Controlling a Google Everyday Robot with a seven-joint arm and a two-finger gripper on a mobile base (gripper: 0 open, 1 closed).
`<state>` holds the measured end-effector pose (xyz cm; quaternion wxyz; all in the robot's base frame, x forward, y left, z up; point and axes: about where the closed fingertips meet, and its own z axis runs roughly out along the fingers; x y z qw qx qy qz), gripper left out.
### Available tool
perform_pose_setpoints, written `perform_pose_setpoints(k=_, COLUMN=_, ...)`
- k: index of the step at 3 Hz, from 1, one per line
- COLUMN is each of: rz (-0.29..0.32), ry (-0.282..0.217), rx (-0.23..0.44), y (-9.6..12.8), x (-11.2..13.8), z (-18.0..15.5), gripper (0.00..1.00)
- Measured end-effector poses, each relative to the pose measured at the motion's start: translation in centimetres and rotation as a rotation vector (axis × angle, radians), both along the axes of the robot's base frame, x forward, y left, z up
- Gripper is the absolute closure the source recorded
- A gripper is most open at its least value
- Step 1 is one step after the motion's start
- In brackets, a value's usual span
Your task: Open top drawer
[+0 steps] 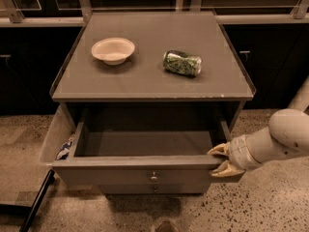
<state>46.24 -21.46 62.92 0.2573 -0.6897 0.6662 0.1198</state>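
The top drawer (140, 174) of the grey cabinet stands pulled out toward me, its grey box interior bare and its small round knob (153, 177) at the centre of the front. My gripper (221, 159) is at the drawer's right front corner, with its two pale fingers spread above and below the front's top edge. The arm reaches in from the right. A lower drawer front with a similar knob (154, 189) shows just under it.
A cream bowl (113, 50) and a crushed green can (182, 63) lie on the cabinet top (145, 81). A side bin (54, 134) hangs on the cabinet's left. A dark pole (34, 204) leans at lower left. Speckled floor surrounds the cabinet.
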Motion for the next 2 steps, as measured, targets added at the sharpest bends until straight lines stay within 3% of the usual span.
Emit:
perform_pose_setpoints(k=1, rz=0.0, ry=0.0, rx=0.0, y=0.0, x=0.0, z=0.1, gripper=0.47)
perform_pose_setpoints(k=2, rz=0.014, ry=-0.004, rx=0.006, y=-1.2, x=-3.9, z=0.5, gripper=0.71)
